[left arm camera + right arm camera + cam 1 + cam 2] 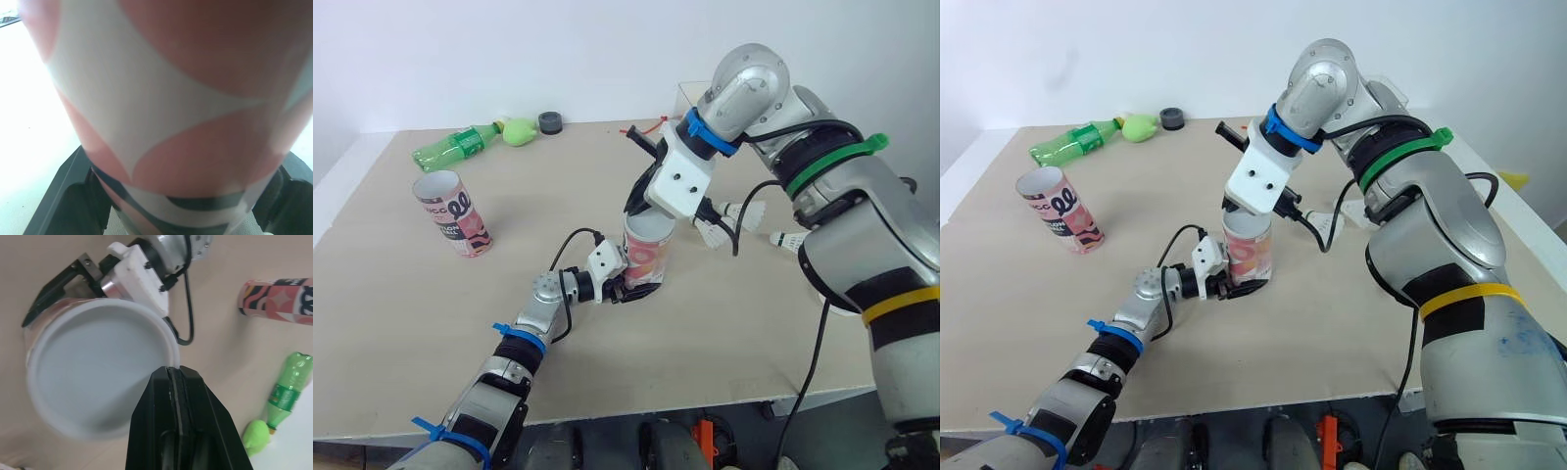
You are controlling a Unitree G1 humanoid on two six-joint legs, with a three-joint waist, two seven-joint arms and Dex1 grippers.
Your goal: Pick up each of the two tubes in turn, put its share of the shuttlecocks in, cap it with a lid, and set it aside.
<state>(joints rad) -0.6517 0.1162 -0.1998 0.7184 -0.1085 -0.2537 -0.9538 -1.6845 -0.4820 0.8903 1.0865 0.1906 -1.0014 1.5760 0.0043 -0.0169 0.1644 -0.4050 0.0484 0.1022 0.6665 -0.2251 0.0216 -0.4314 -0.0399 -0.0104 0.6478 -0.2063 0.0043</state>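
On the beige tabletop [431,313], an upright pink-and-white cardboard tube [648,257] carries a white round lid [98,367]. Far left of it lies a second patterned tube [453,212], behind that a green plastic bottle [455,147]. Right of it lie white feather shuttlecocks [710,233].

Robot test lab, bare beige table [411,323], plain white wall [509,49]

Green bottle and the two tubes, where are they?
Green bottle [450,150]: left eye view, middle of its body.
Lying tube [460,220]: left eye view, patterned side.
Held tube [1252,255]: right eye view, pink side.
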